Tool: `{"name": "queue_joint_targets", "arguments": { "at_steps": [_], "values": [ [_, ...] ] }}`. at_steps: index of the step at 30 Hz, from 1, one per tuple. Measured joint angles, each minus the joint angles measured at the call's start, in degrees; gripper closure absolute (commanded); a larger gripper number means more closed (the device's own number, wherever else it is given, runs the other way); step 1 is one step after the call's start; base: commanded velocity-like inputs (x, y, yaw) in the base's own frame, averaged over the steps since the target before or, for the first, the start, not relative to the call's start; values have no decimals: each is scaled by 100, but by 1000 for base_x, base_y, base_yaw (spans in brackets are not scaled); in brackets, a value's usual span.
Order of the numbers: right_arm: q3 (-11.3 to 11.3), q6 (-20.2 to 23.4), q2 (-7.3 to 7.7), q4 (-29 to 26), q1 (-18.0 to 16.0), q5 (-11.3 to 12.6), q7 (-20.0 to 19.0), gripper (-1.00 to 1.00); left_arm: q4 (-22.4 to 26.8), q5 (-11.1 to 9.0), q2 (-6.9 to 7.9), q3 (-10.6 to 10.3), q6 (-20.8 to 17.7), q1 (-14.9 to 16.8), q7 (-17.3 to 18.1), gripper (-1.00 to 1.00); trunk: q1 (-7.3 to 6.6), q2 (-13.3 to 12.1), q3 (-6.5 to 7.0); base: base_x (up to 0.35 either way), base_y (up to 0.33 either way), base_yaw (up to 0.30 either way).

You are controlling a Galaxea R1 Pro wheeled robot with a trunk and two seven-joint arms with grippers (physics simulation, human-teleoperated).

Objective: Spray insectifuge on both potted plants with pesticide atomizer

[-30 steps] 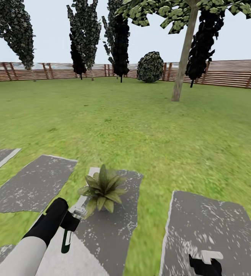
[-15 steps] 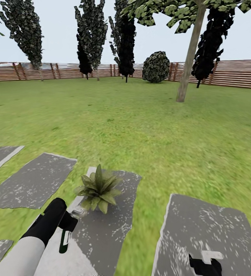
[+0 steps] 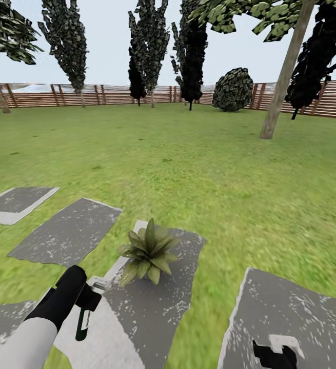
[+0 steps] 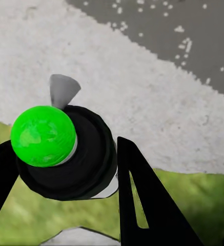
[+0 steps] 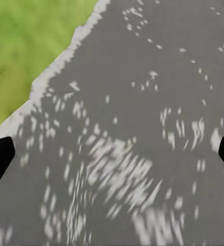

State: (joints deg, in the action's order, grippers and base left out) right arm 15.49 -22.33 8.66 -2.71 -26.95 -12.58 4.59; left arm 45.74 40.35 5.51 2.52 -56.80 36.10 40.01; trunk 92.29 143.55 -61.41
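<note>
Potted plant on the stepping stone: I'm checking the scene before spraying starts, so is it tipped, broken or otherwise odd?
Nothing stands out. The potted plant sits upright on its grey stepping stone, leaves spread evenly. The left gripper holds the pesticide atomizer beside it, body hanging down.

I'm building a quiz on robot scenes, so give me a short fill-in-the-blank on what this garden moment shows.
1. The pesticide atomizer is held by the ____ gripper.
2. The potted plant stands on a grey stepping ____.
3. The right gripper is ____ and holds nothing.
4. Behind the lawn runs a brown wooden ____.

Missing words: left; stone; open; fence
</note>
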Motion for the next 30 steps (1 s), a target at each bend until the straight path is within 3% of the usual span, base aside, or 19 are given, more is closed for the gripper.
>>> {"name": "queue_joint_targets", "arguments": {
  "at_steps": [14, 20, 23, 24, 26, 27, 28, 30],
  "values": [
    [1, -1, 0, 0, 0, 0, 1, -100, 4, -7, 5, 25, 10, -8, 0, 100, 3, -1, 0, 23, -256, 6],
    [1, -1, -9, 1, -1, -1, 1, -100, 15, -30, 6, 11, -24, 77, 17, 100, 1, -1, 0, 31, -270, 212],
    [1, -1, -10, 1, -1, 0, 1, -100, 16, -49, 9, -14, -36, 317, 233, 100, 1, -1, 1, 107, -270, 273],
    [1, -1, -10, 1, -1, 1, 1, -100, 14, -44, 13, -26, -35, 463, 452, 100, 0, -1, 1, 135, -267, 276],
    [1, -1, -8, 1, -1, 1, 1, -100, -19, 71, 76, -53, -20, 738, 890, 100, 0, -1, 1, 161, -252, 143],
    [1, -1, -5, 0, 0, 1, 1, -100, -48, 408, 113, -87, -4, 852, 1110, 100, 0, -1, 1, 163, -243, 21],
    [2, -1, 2, 0, 0, 1, 1, -100, -58, 542, 116, -94, -12, 874, 1158, 100, 0, -1, 0, 118, -252, 11],
    [1, -1, 11, 0, 0, -6, 1, -100, -69, 621, 130, -101, -17, 884, 1249, 100, 1, -1, 0, 40, -265, 4]
  ]
}}
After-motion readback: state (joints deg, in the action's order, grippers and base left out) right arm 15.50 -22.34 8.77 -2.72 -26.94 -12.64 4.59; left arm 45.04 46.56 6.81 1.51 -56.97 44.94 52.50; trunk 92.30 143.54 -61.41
